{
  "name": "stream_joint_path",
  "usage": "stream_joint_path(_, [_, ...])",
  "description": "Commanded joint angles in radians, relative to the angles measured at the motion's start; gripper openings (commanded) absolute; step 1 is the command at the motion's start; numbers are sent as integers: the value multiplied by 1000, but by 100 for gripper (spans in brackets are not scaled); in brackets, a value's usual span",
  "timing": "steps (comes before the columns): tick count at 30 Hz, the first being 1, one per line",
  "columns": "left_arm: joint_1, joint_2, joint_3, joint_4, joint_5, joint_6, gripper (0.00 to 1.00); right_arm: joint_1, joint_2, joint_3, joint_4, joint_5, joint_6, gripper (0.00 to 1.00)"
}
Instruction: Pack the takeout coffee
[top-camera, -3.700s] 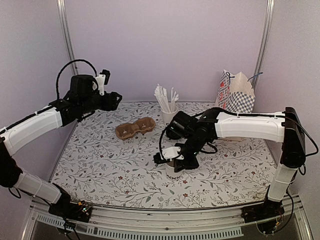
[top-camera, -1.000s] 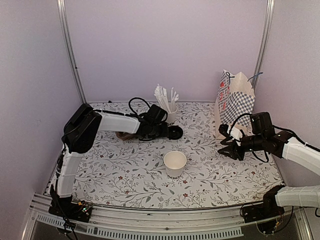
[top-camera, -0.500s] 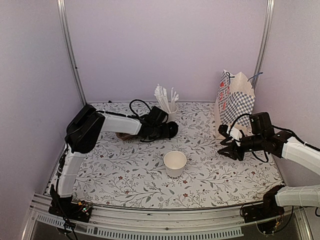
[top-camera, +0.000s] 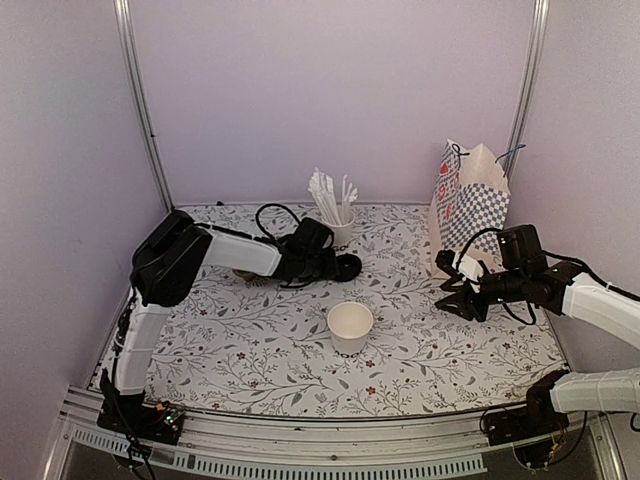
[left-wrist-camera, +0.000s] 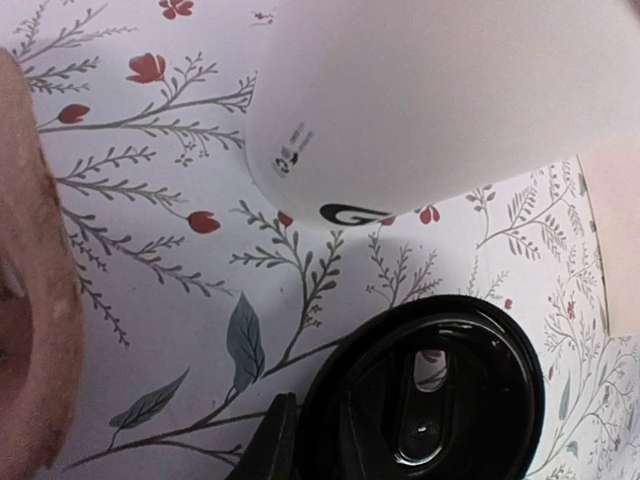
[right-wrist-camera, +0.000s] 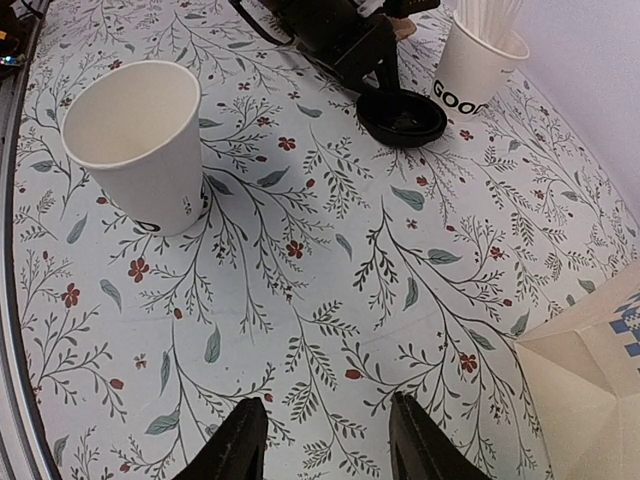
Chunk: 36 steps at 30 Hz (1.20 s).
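Observation:
The takeout coffee cup (top-camera: 350, 327) stands upright mid-table, white, open-topped, with no lid on it; the right wrist view has it at upper left (right-wrist-camera: 140, 145). Its round black lid (top-camera: 348, 266) lies apart, behind the cup, near the straw cup. My left gripper (top-camera: 335, 265) is shut on the lid's rim; one finger is on each side of the rim. Over to the right, my right gripper (top-camera: 452, 285) hangs low above bare table (right-wrist-camera: 325, 440), open and holding nothing.
A white cup of straws (top-camera: 338, 225) stands just behind the lid, its side filling the left wrist view (left-wrist-camera: 430, 110). The brown pulp carrier (top-camera: 244, 272) is mostly hidden behind my left arm. A checkered paper bag (top-camera: 470, 195) stands at the back right.
My left gripper's jaws have closed in on the black lid, which shifted slightly under it. The cup has not moved, but my right arm has.

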Motion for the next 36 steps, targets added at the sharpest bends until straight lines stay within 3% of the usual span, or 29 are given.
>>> stream_joint_path(1, [-5, -76, -92, 35, -3, -1, 16, -4, 9, 1, 2, 9, -5, 45])
stream_joint_path(16, [10, -460, -416, 99, -15, 65, 14, -5, 8, 1, 1, 14, -7, 45])
stream_joint_path(22, [12, -659, -549, 191, 84, 119, 14, -5, -19, 49, -11, -41, 16, 46])
stream_joint_path(26, [12, -799, -641, 340, 233, 150, 14, -5, -10, 164, -38, -119, 39, 70])
stream_joint_path(29, [12, -857, -670, 414, 331, 146, 14, 3, 73, 308, -89, -216, 50, 82])
stream_joint_path(31, [10, -887, -686, 463, 393, 134, 14, 17, 129, 415, -119, -289, 67, 98])
stream_joint_path(36, [4, -938, -722, 588, 499, 101, 15, 82, 291, 668, -213, -416, 128, 99])
